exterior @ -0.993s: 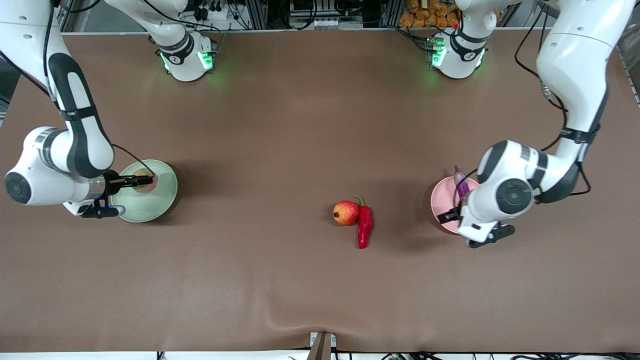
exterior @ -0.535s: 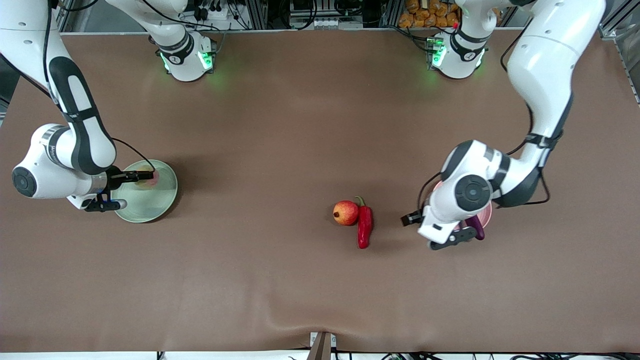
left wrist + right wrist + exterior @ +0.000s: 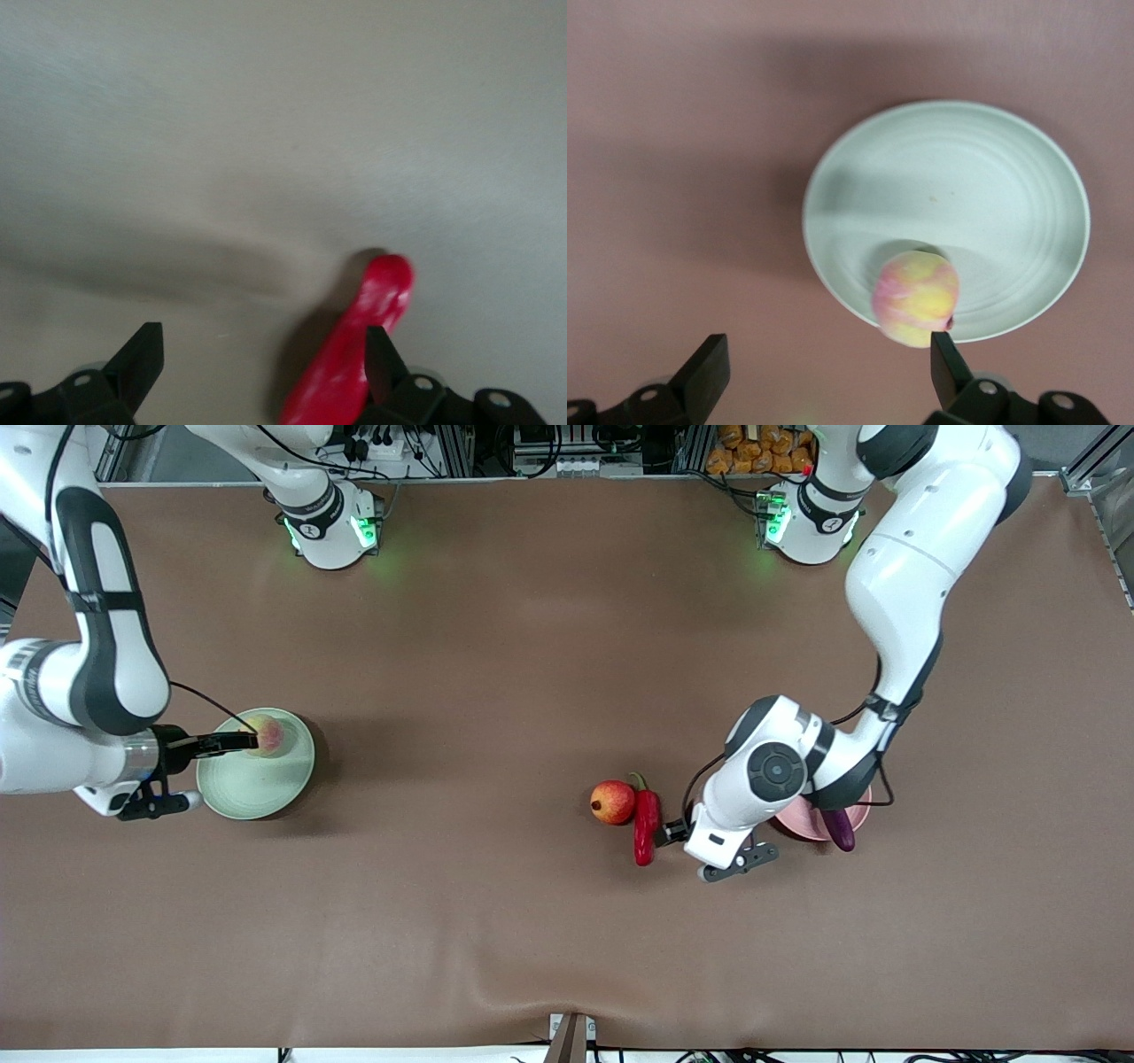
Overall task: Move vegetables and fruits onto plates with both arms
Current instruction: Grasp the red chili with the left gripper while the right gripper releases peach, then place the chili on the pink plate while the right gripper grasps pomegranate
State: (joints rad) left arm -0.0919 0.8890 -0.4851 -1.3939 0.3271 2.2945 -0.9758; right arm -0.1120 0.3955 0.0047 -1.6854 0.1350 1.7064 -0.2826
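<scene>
Swinging off the pink plate, the left arm has carried its left gripper across to the chili pepper, fingers spread wide and empty, so this looks like the approach for the next pick. Its wrist view shows the pepper just inside one finger (not yet centred between them). The eggplant lies on the pink plate, its tip hanging over the rim nearer the front camera, already delivered. Just beside the pepper, touching it by the look of it, sits the red fruit, still to be moved. Over at the mint green plate, the right gripper has let go: its fingers stand apart and the peach rests on the plate near the rim.
</scene>
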